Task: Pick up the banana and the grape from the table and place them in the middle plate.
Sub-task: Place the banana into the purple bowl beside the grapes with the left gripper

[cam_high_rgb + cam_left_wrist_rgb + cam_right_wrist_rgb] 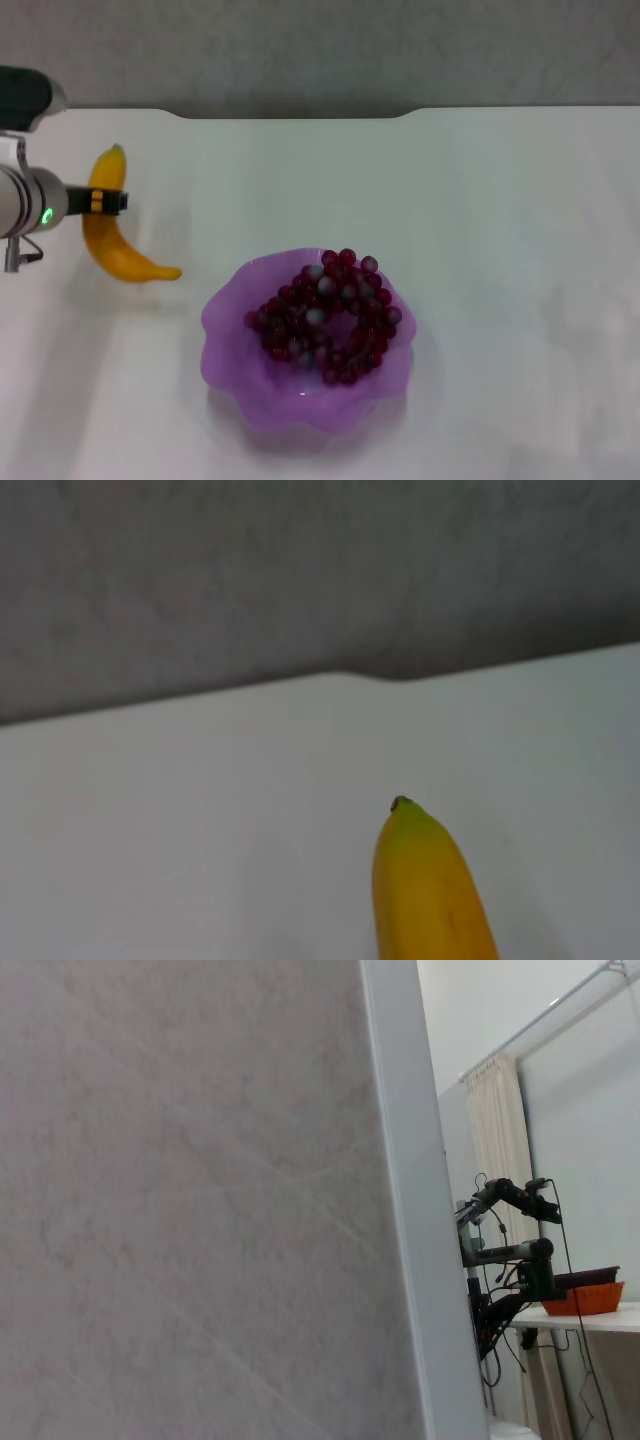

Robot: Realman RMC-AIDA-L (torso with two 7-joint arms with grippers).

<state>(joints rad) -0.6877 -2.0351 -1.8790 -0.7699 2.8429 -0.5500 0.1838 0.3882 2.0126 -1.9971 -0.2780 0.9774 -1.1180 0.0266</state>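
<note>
The yellow banana [112,240] is held above the white table [480,200] at the left, its greenish tip [405,815] pointing toward the far edge. My left gripper [106,201] reaches in from the left edge and grips the banana's upper half. The bunch of dark red grapes [325,315] rests inside the purple scalloped middle plate [230,350] near the table's front centre. In the left wrist view the banana [430,895] fills the near foreground. My right gripper is out of view; its wrist camera faces a grey wall.
A grey wall [320,50] runs behind the table's far edge. The tabletop to the right of the plate is bare white surface. Another room with a distant arm rig [510,1260] shows past a wall edge in the right wrist view.
</note>
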